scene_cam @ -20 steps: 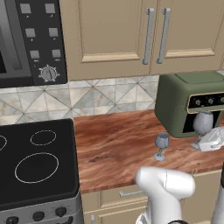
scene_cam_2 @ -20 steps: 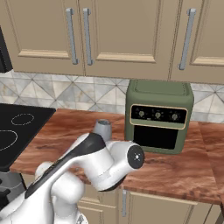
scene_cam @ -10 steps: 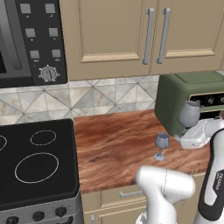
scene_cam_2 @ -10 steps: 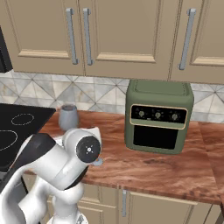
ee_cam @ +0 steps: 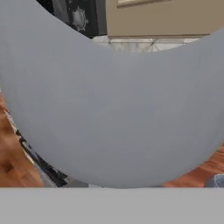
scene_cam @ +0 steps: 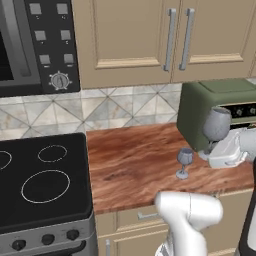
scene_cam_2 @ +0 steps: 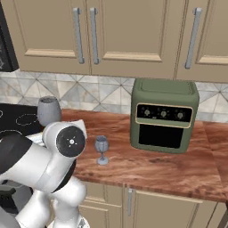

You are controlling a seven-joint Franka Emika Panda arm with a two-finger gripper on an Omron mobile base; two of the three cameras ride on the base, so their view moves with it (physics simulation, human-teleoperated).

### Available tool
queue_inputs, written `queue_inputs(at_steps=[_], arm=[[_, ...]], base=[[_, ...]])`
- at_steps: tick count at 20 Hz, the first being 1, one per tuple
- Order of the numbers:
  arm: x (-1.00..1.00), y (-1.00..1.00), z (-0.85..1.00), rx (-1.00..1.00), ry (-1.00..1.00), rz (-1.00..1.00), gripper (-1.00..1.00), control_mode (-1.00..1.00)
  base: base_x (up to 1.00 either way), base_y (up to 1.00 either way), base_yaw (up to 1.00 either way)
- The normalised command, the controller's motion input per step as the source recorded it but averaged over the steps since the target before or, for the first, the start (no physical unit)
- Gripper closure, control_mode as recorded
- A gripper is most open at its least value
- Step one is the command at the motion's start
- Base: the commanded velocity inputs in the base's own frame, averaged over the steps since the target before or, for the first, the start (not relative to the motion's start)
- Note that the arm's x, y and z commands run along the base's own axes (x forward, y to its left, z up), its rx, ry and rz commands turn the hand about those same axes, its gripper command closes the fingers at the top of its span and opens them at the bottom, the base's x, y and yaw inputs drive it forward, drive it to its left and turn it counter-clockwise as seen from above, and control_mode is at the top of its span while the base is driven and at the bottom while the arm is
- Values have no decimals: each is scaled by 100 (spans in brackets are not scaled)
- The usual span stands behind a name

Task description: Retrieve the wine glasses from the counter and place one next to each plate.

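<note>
Gripper [scene_cam: 212,150] pinched on raised wine glass [scene_cam: 217,124], right of frame | second glass [scene_cam: 184,163] centre, standing on counter [scene_cam: 130,160] | light, brittle, slippery; take by stem.

One translucent blue-grey wine glass [scene_cam: 184,163] stands upright on the reddish wood-grain counter [scene_cam: 130,160], near its front edge. The second glass [scene_cam: 217,124] is raised above the counter, bowl upright.

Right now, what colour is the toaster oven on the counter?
Olive green toaster oven with a black door; clearest in the right base view.
</note>
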Motion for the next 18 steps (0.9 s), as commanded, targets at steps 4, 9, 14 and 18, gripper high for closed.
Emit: queue_inputs(at_steps=[4, 9, 14, 18], arm=[[0, 0, 0, 0, 0, 0, 100, 100], [0, 0, 0, 0, 0, 0, 100, 100], [0, 0, 0, 0, 0, 0, 100, 100], [0, 0, 0, 0, 0, 0, 100, 100]], base=[[-100, 91, 0], [-100, 100, 9], [-97, 100, 22], [-34, 89, 60]])
